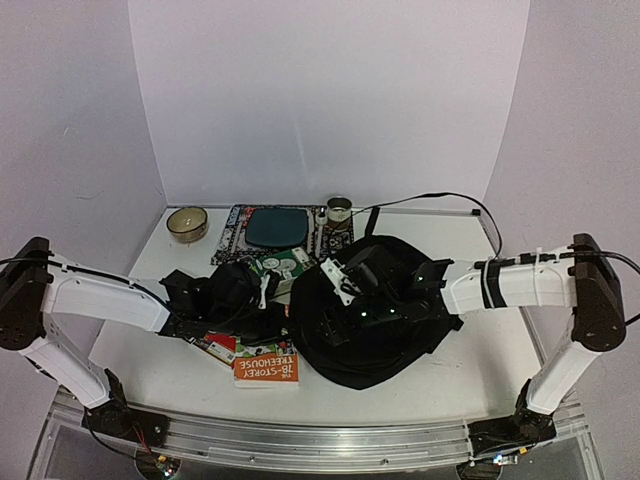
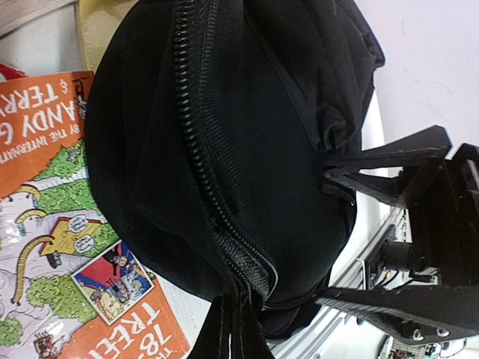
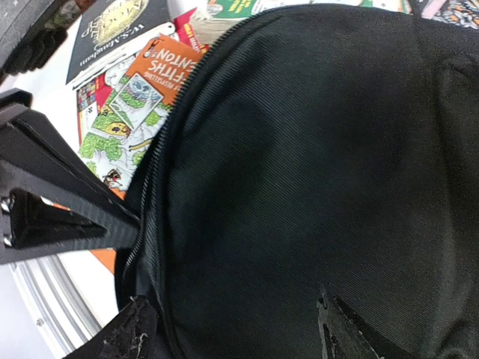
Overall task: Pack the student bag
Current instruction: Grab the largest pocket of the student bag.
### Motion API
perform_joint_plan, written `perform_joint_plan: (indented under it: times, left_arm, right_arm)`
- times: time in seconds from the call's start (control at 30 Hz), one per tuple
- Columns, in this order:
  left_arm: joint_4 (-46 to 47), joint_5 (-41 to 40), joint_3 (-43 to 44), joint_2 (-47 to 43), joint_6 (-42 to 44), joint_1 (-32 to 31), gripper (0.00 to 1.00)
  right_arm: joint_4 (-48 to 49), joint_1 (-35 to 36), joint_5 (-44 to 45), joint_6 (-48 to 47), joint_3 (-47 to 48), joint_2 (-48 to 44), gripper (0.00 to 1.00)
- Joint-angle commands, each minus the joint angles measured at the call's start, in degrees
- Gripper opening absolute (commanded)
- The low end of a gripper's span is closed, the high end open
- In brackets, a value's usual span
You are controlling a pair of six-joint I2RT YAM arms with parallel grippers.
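Observation:
The student bag (image 1: 385,320), a big black fabric backpack, lies right of centre on the table. In the left wrist view it fills much of the frame (image 2: 224,134), with its zipper running down the middle. My left gripper (image 2: 230,314) is shut on the bag's zipper edge at its left rim; in the top view this gripper (image 1: 283,300) sits at the bag's left side. My right gripper (image 3: 236,333) is open, with its fingers spread wide on the bag's top fabric (image 3: 314,149). In the top view the right gripper (image 1: 340,285) is over the bag's upper left part.
An orange Treehouse book (image 1: 266,368) and several other books (image 1: 280,265) lie left of the bag under my left arm. A teal pad (image 1: 275,228) on a patterned mat, a bowl (image 1: 187,222) and a tin (image 1: 340,210) stand at the back. White walls enclose the table.

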Motion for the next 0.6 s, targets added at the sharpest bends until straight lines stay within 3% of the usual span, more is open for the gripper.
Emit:
perform_joint_plan:
  times: [0.0,0.2,0.33,0.43,0.57]
  left_arm:
    - [7.0,1.9,-1.2,-1.7,-0.1,-0.1,0.0]
    - [7.2,2.4,-1.2,-1.4,0.3,-0.1,0.0]
    - [7.2,2.5,-1.3,-1.7,0.5,-0.1,0.0]
    - [7.2,2.6,-1.6,-2.3,0.6,-0.1,0.0]
    - [7.2,2.8,-2.0,-2.7,0.7,-0.1,0.0]
  right_arm:
    - [1.9,0.6,-2.0,1.2,2.7,2.3,0.73]
    - [3.0,0.6,-3.6,1.4,3.7,4.9,0.68]
    - [3.3,0.6,-2.9,0.9,4.0,6.4,0.59]
    - [3.2,0.6,0.1,-0.1,3.7,7.1,0.44]
    - [1.8,0.6,5.1,-1.7,3.2,6.2,0.17]
